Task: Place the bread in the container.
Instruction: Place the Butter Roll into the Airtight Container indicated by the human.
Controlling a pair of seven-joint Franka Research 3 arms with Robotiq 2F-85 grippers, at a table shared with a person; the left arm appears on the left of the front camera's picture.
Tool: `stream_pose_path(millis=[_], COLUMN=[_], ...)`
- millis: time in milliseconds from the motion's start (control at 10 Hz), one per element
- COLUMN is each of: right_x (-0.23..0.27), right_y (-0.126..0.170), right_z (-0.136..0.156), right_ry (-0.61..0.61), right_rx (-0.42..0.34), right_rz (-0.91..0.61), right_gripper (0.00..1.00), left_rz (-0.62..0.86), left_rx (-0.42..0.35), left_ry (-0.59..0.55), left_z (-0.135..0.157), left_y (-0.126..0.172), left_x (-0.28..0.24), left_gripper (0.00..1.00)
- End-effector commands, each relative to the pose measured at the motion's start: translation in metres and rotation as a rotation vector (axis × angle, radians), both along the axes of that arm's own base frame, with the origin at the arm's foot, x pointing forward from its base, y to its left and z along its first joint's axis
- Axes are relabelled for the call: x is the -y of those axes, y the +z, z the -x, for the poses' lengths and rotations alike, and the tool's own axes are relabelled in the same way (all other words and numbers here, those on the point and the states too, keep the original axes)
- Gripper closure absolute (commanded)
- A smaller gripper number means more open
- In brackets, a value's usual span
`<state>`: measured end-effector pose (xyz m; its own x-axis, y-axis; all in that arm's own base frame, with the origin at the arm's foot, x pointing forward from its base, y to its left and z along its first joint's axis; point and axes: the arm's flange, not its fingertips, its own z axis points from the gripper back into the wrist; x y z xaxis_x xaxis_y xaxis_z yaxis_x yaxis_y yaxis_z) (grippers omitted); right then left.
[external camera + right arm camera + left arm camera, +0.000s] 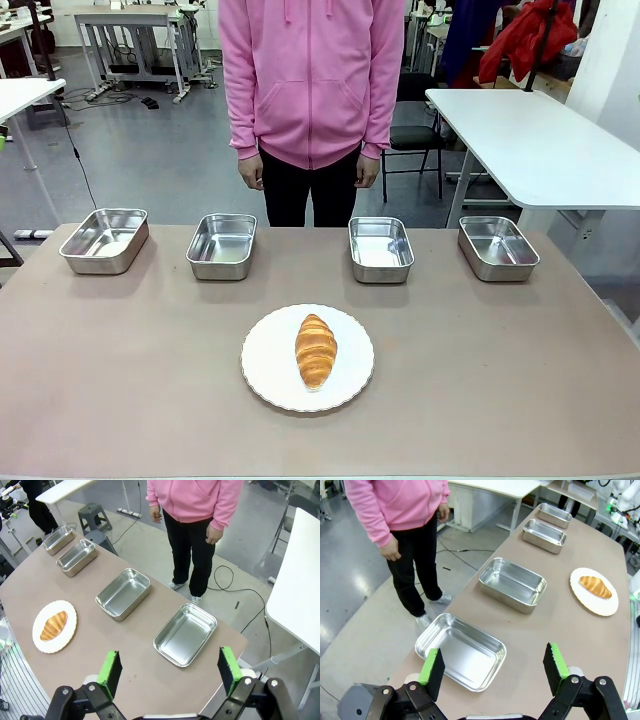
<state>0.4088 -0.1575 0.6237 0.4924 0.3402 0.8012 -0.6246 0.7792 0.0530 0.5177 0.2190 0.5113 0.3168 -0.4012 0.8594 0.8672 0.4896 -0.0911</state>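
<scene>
- left end effector open, jaws wide, empty; raised over its end of the bench; empty container just ahead of it
- right end effector also open, holding nothing; another empty pan just ahead
- bread lies on the white plate, well apart from both end effectors, toward bench centre; ungrasped
- four pans in a row beyond the bread; can't tell which is the target
- person at far edge, hands down; probably waiting
- judgement: task not begun; wide jaws suit a top pick across the bread's narrow width
</scene>
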Motion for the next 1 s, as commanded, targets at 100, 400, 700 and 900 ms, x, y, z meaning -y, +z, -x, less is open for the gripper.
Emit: stream_pose_path(millis=[100, 400, 700, 900], right_x=[0.0001, 0.0001, 0.0001, 0.0001], right_y=[0.0007, 0.0007, 0.0007, 0.0007], right_z=[-0.0024, -0.0024, -0.0024, -0.0024], right_ry=[0.014, 0.014, 0.014, 0.014], right_rx=[0.024, 0.024, 0.024, 0.024], right_rz=[-0.008, -0.008, -0.008, -0.008], right_gripper=[0.00, 0.00, 0.00, 0.00], left_rz=[-0.005, -0.005, -0.005, -0.005], left_rx=[0.012, 0.012, 0.012, 0.012], left_ry=[-0.010, -0.010, -0.010, -0.010], left_z=[0.0017, 0.0017, 0.0017, 0.0017], left_y=[0.0008, 0.0008, 0.0008, 0.0008], left_x=[0.0009, 0.0009, 0.0009, 0.0009], left_gripper=[0.00, 0.00, 0.00, 0.00])
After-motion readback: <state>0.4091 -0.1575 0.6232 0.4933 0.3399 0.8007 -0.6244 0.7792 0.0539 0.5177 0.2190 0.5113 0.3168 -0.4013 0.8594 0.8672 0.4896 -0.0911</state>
